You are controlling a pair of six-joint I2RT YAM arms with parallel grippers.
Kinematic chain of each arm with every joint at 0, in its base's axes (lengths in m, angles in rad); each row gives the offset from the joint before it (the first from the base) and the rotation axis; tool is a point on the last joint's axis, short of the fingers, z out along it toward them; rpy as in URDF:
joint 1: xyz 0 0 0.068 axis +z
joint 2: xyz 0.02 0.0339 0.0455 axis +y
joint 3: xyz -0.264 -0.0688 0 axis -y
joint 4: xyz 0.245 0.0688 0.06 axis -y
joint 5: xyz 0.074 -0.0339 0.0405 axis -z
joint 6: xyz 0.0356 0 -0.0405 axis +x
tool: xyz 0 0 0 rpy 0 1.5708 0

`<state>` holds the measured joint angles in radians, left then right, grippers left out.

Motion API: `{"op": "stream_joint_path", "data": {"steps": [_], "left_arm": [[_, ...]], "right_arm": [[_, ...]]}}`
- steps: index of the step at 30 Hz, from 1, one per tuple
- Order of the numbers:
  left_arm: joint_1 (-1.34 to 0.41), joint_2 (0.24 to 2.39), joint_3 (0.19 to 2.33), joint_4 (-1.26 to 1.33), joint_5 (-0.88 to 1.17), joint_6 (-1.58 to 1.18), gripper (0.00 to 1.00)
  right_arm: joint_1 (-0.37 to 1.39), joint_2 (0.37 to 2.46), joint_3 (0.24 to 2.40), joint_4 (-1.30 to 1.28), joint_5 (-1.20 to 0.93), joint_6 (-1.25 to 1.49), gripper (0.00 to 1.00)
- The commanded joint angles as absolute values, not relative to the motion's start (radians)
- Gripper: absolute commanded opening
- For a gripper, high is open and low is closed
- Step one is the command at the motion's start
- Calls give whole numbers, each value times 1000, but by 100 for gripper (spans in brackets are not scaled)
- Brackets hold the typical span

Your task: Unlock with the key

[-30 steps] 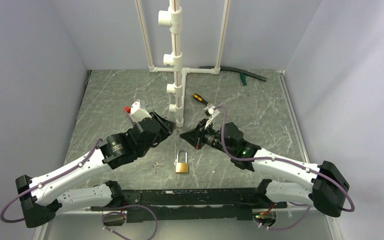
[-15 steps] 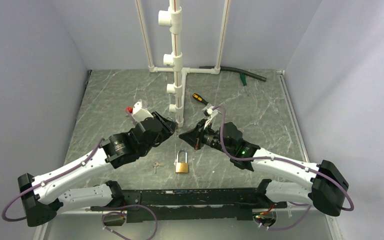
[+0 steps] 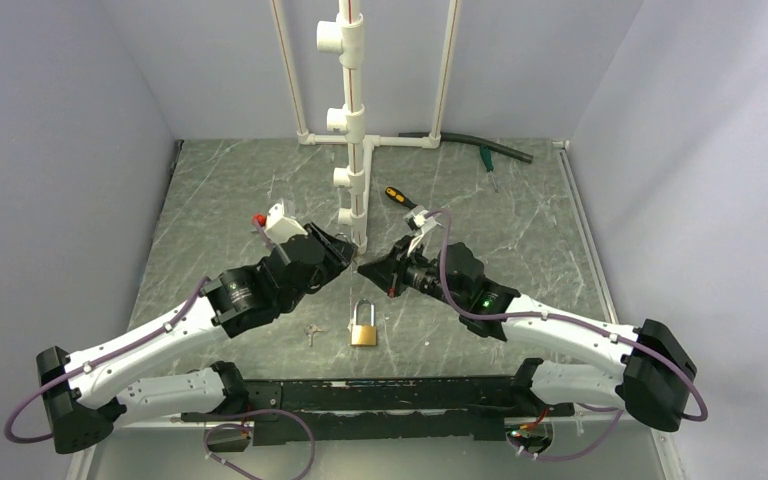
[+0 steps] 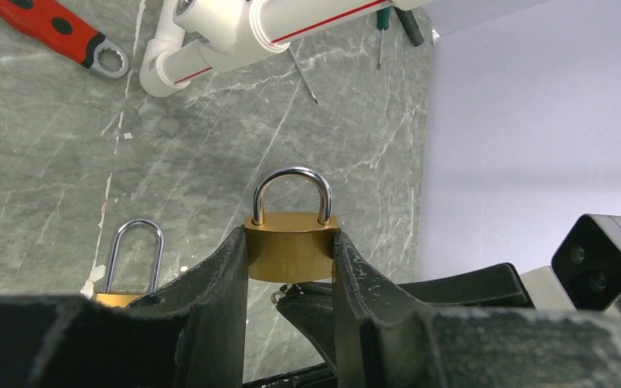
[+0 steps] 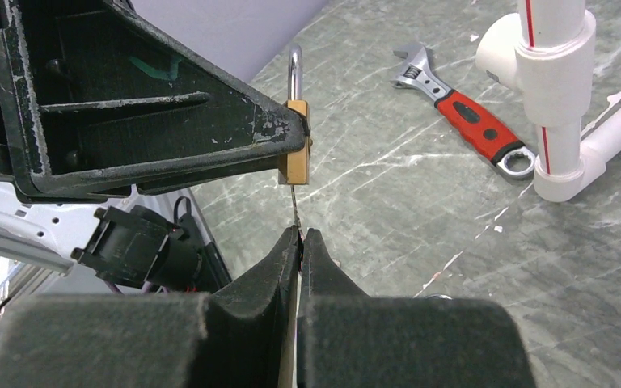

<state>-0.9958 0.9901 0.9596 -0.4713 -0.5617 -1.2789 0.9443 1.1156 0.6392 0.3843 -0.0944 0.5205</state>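
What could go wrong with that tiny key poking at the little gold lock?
The thin silver metal key, pinched by the right gripper, could bend or slip if pushed crooked. The small brass padlock, squeezed by its sides in the left gripper, might twist loose when the key turns.

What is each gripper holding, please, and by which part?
Left gripper: small brass padlock, by its body's sides. Right gripper: thin metal key, by its lower end.

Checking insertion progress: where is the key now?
Right wrist view: the key is pinched in the right end effector, its tip at the underside of the small brass padlock held by the left end effector.
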Motion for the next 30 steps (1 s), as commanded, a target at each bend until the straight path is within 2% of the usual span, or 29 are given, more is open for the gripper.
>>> {"op": "stream_joint_path", "data": {"steps": [1, 16, 30], "left_arm": [[-994, 974, 948, -426, -551, -1295, 0], [-994, 949, 924, -397, -546, -1288, 0], [-994, 913, 847, -269, -511, -1232, 0]], "right_arm": [[948, 1124, 698, 420, -70, 525, 0], [948, 1145, 700, 417, -51, 540, 0], [944, 1177, 731, 409, -81, 571, 0]]}}
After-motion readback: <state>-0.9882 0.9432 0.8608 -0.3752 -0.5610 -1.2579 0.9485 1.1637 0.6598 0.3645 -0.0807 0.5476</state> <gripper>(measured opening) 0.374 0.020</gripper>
